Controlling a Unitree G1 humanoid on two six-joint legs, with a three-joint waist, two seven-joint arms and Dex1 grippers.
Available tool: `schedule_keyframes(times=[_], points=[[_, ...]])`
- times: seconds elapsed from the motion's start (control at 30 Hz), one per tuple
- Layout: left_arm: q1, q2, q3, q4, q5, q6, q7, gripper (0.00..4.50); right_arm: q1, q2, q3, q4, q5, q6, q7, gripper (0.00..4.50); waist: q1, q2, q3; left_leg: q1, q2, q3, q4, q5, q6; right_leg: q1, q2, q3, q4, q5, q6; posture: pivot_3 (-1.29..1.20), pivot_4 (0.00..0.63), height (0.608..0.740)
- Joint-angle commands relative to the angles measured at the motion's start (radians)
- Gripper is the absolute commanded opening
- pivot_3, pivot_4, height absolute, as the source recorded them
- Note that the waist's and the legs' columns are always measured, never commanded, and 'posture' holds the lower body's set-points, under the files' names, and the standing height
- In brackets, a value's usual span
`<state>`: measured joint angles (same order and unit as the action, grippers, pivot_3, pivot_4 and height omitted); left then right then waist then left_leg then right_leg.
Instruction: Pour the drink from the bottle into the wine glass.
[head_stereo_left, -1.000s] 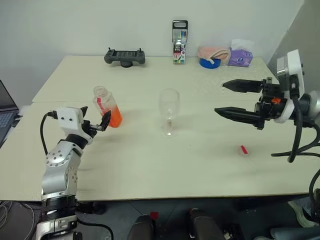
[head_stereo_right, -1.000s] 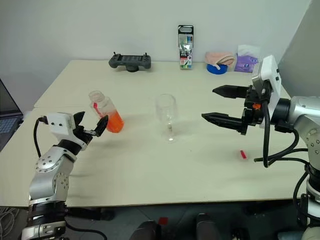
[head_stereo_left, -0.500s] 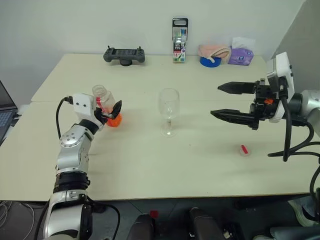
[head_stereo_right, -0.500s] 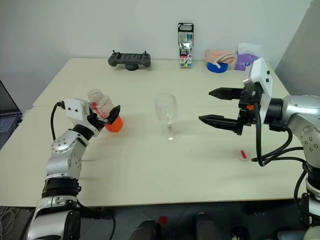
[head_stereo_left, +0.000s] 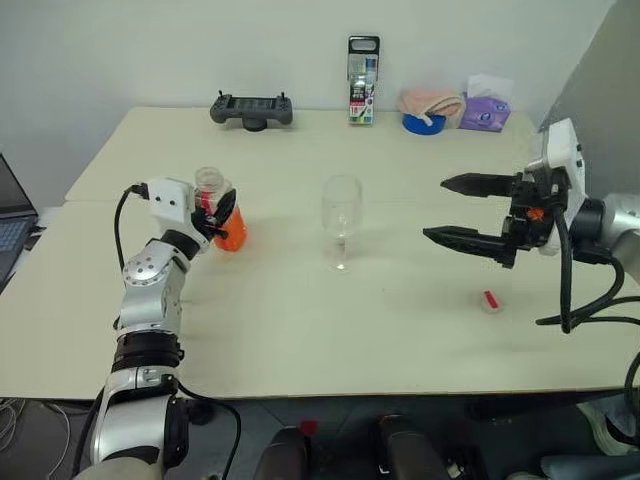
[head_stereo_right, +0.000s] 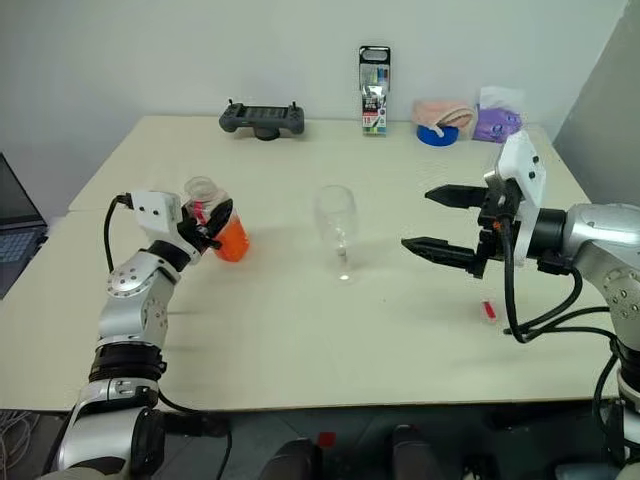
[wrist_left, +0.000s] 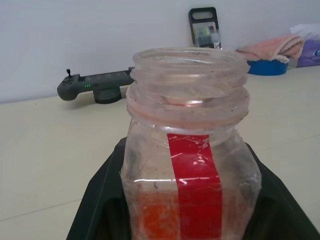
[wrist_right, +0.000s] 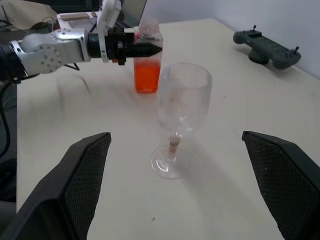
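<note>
**Left gripper clamped on the uncapped bottle near the table's left edge**

The black fingers (wrist_left: 100, 200) of the left gripper (head_stereo_left: 222, 212) cover the lower sides of the small squarish clear plastic bottle (head_stereo_left: 218, 208), so its base and the table beneath it are hard to make out; whether it stands on the surface or is lifted just off it cannot be told. Its neck is open and capless, and the bright orange translucent drink (head_stereo_left: 232, 236) fills only the lower part, behind a red label strip.

The left gripper is closed on the bottle's body, holding it upright, near the left edge of the pale beige table (head_stereo_left: 300, 330). The small transparent stemmed wine glass (head_stereo_left: 341, 222) stands upright at mid-table, well apart from the bottle towards the right edge. The right gripper (head_stereo_left: 458, 210) hovers with fingers spread wide and nothing between them, between the glass and the right edge.

Bare table lies between bottle and glass and along the near edge, save a small red-and-white cap (head_stereo_left: 488, 300) towards the right. A black handheld controller (head_stereo_left: 251, 109), a tall black-topped container (head_stereo_left: 362, 66), a pink cloth (head_stereo_left: 432, 102) on a blue dish, and a purple packet (head_stereo_left: 483, 112) line the far edge.
</note>
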<state>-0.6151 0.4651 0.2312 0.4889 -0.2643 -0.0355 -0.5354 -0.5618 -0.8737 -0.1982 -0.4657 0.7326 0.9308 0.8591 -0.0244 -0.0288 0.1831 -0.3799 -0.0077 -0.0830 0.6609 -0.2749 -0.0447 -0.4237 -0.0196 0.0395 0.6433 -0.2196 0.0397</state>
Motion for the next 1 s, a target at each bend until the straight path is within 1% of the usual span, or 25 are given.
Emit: schedule_keyframes(times=[0.03,0.13,0.2,0.27,0.37,0.53,0.63,0.8,1.0], points=[[-0.08,0.015,-0.063,-0.059,0.029,-0.041,-0.069,1.86,0.062,0.017,-0.055,-0.096,0.008,0.044,-0.125,4.5,0.005,0.0,0.0,0.0,0.0,0.0,0.0,0.0,0.0,0.0,0.0,0.0,0.0,0.0,0.0,0.0,0.15,0.74],[-0.161,-0.007,-0.136,-0.069,0.065,-0.067,-0.119,1.85,0.19,0.14,-0.085,-0.197,0.013,0.029,-0.268,4.5,0.011,-0.001,0.0,-0.001,-0.001,0.0,0.001,0.0,0.0,0.0,0.0,0.0,0.0,0.001,-0.002,0.0,0.15,0.74],[-0.225,-0.005,-0.207,-0.029,0.134,-0.16,-0.163,1.85,0.272,0.209,-0.085,-0.267,0.004,0.013,-0.34,4.5,0.019,-0.001,0.0,-0.001,-0.001,0.0,0.001,0.0,0.0,0.0,0.0,0.0,0.0,0.002,-0.003,0.0,0.15,0.74],[-0.283,-0.011,-0.244,0.029,0.176,-0.241,-0.185,1.85,0.315,0.239,-0.073,-0.309,-0.011,0.003,-0.376,4.5,0.021,0.0,0.001,-0.002,-0.001,0.0,0.001,0.0,0.0,-0.001,0.001,0.0,0.0,0.002,-0.003,0.0,0.15,0.74],[-0.355,-0.017,-0.276,0.13,0.221,-0.354,-0.193,1.85,0.326,0.251,-0.065,-0.332,-0.014,0.001,-0.409,4.5,0.016,0.0,0.001,-0.001,-0.001,0.003,0.001,0.0,0.0,-0.001,0.001,0.002,0.0,0.001,0.001,0.0,0.15,0.74],[-0.438,-0.013,-0.327,0.307,0.308,-0.526,-0.19,1.85,0.319,0.257,-0.052,-0.351,-0.004,-0.016,-0.443,4.5,0.0,0.0,0.001,0.001,0.0,0.002,0.001,0.0,0.0,-0.001,0.002,0.002,0.001,0.001,0.002,0.0,0.15,0.74],[-0.48,-0.002,-0.352,0.391,0.367,-0.611,-0.161,1.85,0.299,0.267,-0.069,-0.351,0.014,-0.027,-0.465,4.5,-0.004,0.0,0.001,0.0,0.0,0.002,0.001,0.0,0.0,-0.001,0.003,0.002,0.001,0.001,0.002,0.0,0.15,0.74],[-0.535,0.014,-0.386,0.493,0.465,-0.728,-0.082,1.84,0.315,0.25,-0.076,-0.365,0.023,-0.035,-0.47,4.5,-0.004,0.0,0.002,-0.001,-0.001,0.002,0.001,0.0,0.0,-0.001,0.002,0.002,0.0,0.001,0.002,0.0,0.15,0.74],[-0.57,0.034,-0.421,0.561,0.569,-0.829,0.035,1.84,0.33,0.243,-0.07,-0.374,0.022,-0.036,-0.478,4.5,-0.004,0.0,0.002,-0.001,-0.001,0.002,0.001,0.0,0.001,-0.001,0.002,0.002,0.001,0.001,0.002,0.0,0.15,0.74]])
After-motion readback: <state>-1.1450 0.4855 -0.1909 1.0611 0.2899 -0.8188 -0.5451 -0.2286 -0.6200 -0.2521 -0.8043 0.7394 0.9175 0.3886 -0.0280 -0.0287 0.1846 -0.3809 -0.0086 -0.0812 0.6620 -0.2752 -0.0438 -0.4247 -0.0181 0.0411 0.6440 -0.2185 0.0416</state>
